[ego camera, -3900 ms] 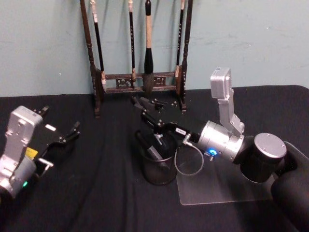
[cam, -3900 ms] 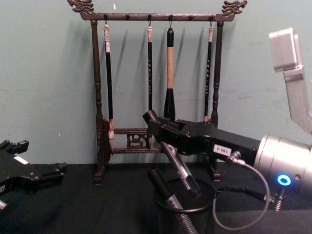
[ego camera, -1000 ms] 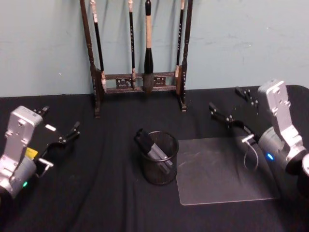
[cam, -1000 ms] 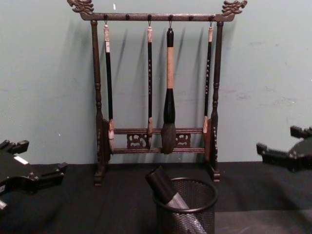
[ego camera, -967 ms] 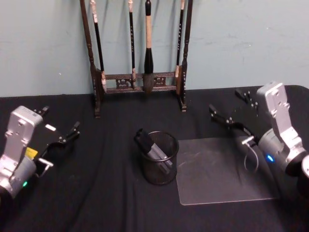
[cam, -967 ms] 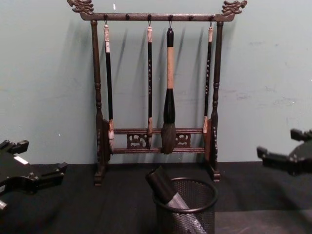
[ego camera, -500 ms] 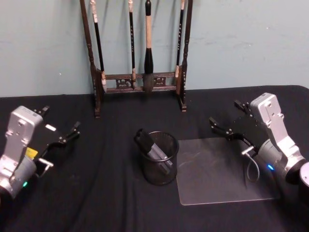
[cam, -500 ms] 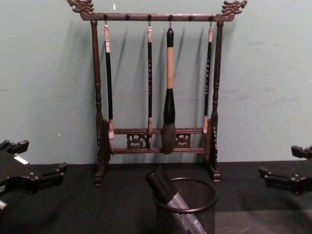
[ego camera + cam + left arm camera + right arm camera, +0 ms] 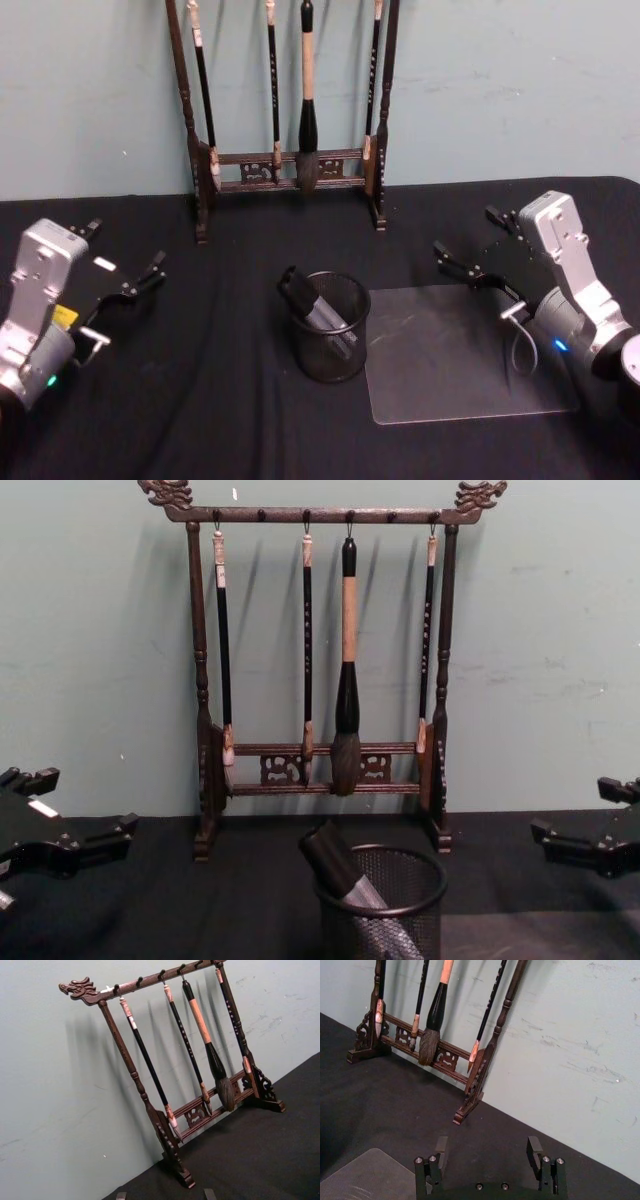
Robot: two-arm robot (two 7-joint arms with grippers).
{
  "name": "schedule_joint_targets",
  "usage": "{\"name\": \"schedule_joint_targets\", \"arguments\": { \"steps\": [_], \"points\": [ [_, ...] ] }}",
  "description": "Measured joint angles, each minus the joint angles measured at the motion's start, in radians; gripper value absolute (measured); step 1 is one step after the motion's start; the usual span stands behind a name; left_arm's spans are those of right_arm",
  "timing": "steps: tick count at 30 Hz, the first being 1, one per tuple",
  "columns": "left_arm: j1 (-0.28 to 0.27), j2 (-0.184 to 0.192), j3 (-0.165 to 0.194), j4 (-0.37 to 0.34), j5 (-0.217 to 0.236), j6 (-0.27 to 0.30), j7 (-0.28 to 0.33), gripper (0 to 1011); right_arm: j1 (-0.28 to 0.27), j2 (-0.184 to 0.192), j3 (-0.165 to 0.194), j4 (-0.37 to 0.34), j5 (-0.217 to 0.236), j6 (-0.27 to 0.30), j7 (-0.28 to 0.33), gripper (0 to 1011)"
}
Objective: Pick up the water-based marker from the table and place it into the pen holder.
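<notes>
The brush rack [image 9: 290, 110] stands at the back wall. In front of it, the pen holder [image 9: 331, 341] already holds the marker [image 9: 317, 309], leaning with its cap up toward the robot's left. The right gripper [image 9: 477, 245] and left gripper [image 9: 125, 262] wait with jaws apart, empty, well off to either side.
</notes>
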Motion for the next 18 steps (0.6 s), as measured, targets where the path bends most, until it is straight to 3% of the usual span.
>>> {"name": "schedule_joint_targets", "arguments": {
  "steps": [18],
  "points": [
    [0.0, 0.0, 0.0, 0.0, 0.0, 0.0, 0.0, 1001, 0.001, 0.0, 0.0, -0.001, 0.002, 0.0, 0.0, 1002]
  ]
}}
